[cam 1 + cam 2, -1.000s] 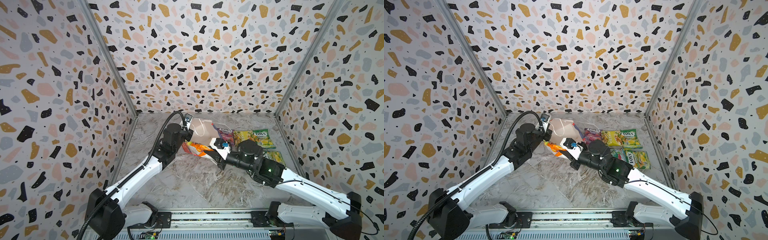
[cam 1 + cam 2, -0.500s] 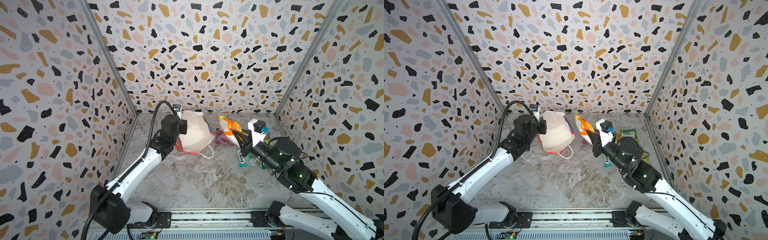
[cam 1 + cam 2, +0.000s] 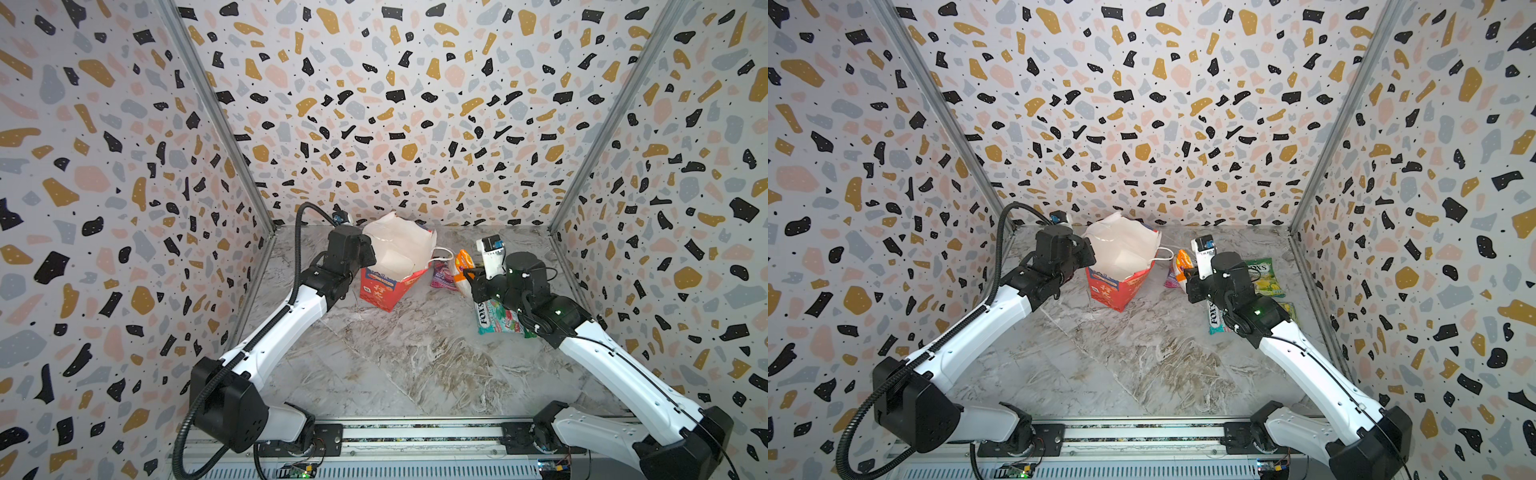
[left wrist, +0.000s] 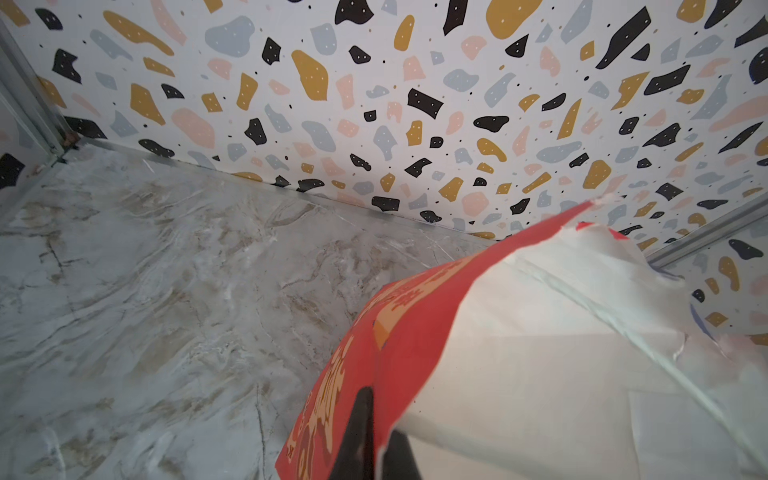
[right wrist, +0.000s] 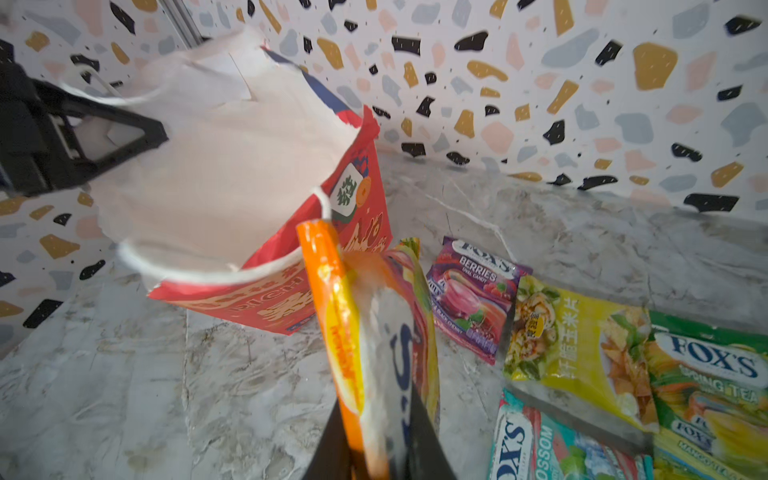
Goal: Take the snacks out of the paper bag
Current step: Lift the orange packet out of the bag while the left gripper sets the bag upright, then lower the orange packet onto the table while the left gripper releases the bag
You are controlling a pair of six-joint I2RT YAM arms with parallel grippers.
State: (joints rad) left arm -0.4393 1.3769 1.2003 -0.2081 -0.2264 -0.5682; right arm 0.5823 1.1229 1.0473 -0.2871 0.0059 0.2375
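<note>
Change over the last second: the orange packet (image 5: 345, 332) is out. A second ago it lay at the mouth of the bag (image 3: 380, 289), which was tipped low toward the middle of the table (image 3: 395, 365). Half a second ago it was carried high toward the back right. Now it hangs lower, just right of the bag and over the purple packet (image 5: 469, 299). Whether it touches anything below, cannot tell.

Right gripper (image 5: 374, 440): jaws narrow, pinched on the lower end of the orange packet, which stands upright and edge-on.

Left gripper (image 4: 376, 419): clamped on the bag's rim, one finger on the red outside, one on the white lining. The bag has come up from its tipped pose to near upright at back left, mouth open toward the top cameras.

Already out, flat on the table at right: the purple packet, a yellow packet (image 5: 577, 353), two green packets (image 5: 710, 374) and a teal packet (image 3: 494, 320), close together and partly overlapping.

Judgement: counting the orange one, six are out. Only white lining shows inside the bag in both top views. Its bottom is hidden, so another packet may remain. The next move calls for setting the orange packet beside the rest, letting go, then checking the bag.
</note>
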